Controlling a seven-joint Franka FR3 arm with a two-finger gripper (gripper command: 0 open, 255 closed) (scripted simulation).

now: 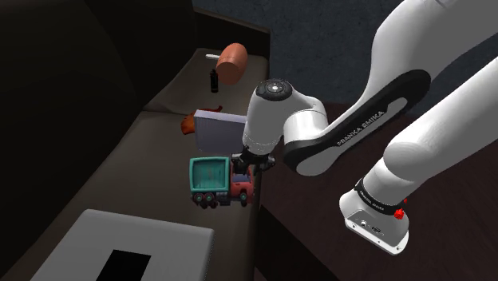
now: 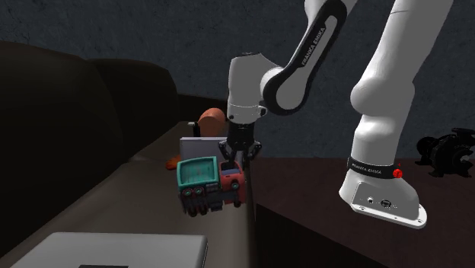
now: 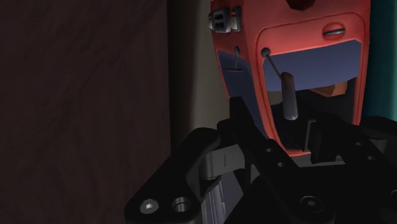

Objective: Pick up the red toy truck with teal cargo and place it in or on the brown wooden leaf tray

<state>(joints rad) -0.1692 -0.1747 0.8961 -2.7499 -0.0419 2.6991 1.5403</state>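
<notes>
Black gripper [image 1: 243, 165] pinched the red cab of the toy truck [image 1: 209, 177] with teal cargo, which tilted at the dark sofa seat's [image 1: 120, 184] edge. The white arm [image 1: 351, 128] read "FRANKA EMIKA". Beyond stood a white box [image 1: 219, 132].

Truck [image 1: 217, 182] at the couch seat's [image 1: 120, 172] outer edge, tool [image 1: 250, 164] on its cab end. Box [image 1: 217, 132] just behind truck. Rounded object [image 1: 233, 62] farther back. Large block [image 1: 120, 239] nearest the shoulder camera.
</notes>
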